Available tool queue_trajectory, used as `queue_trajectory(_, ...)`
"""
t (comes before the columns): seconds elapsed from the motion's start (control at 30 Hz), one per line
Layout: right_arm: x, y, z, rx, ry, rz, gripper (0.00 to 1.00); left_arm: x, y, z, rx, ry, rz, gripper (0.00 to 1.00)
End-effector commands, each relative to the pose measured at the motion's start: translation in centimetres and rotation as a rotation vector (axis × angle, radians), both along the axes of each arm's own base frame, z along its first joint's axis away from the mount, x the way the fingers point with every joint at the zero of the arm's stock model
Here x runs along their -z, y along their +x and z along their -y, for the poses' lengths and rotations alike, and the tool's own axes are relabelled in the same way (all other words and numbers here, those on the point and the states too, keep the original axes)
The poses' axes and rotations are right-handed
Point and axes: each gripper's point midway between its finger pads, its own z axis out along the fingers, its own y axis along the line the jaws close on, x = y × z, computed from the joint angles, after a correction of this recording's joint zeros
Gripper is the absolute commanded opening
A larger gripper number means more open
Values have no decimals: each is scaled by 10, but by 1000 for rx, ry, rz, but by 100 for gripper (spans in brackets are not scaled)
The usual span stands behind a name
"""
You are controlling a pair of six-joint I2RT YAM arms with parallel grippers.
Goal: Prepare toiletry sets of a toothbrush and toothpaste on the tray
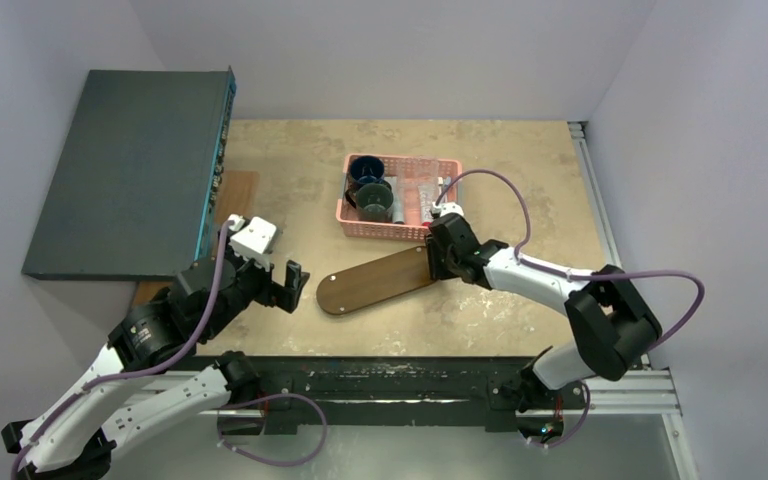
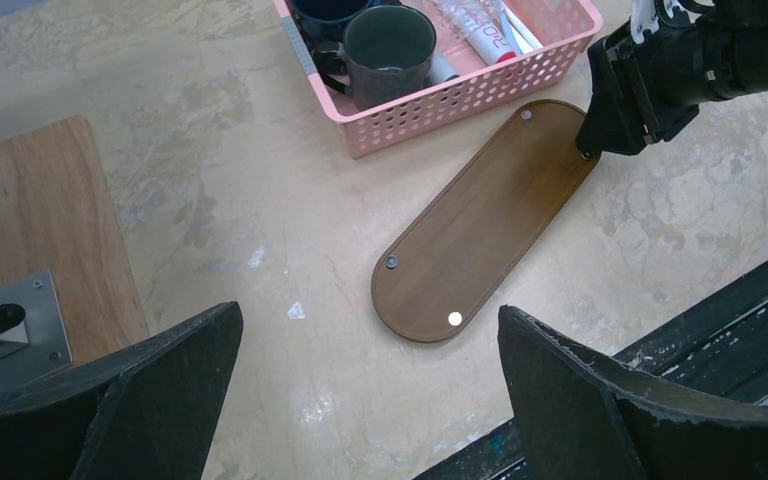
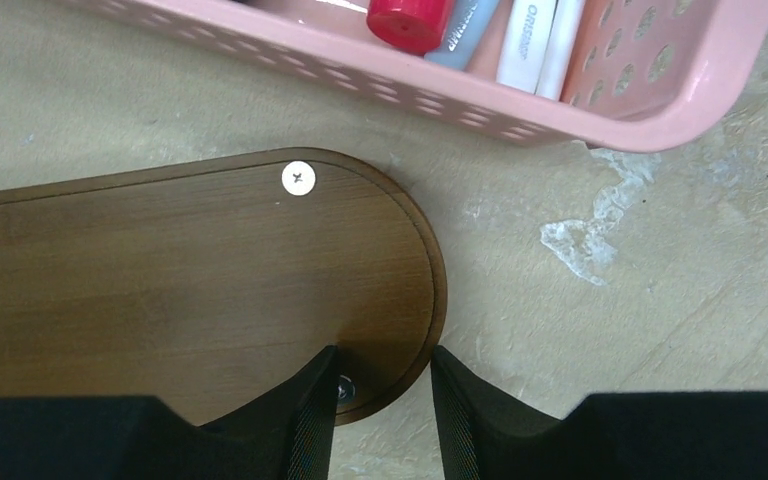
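Our right gripper (image 3: 382, 375) straddles one end of the dark brown oval wooden tray (image 3: 160, 270), jaws half open; our left gripper (image 2: 368, 318) gapes wide.

Tray (image 1: 370, 283) — one end hidden beneath right end effector (image 1: 432, 266).

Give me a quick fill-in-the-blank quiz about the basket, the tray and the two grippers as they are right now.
1. The pink basket holds two dark ___ beside the toothpaste tubes.
2. The wooden tray has ___ lying on it.
3. The right gripper straddles the tray's rim at the end nearest the ___.
4. The left gripper hovers with jaws wide ___.
Missing words: mugs; nothing; basket; open.
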Motion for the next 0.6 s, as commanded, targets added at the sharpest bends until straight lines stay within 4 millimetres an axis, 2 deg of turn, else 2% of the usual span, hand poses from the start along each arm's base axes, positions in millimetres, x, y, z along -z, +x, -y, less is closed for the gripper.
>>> queue_trajectory(0.0, 1, -12, -3, -30, 1, -10, 40, -9, 3, 1, -2, -24, 36, 99)
queue_trajectory(0.3, -2, -22, 3, -8, 4, -13, 39, -11, 3, 0, -2, -30, 38, 99)
queue_trajectory(0.57, 6, -42, 2, -9, 17, -43, 38, -12, 2, 0, -1, -35, 42, 99)
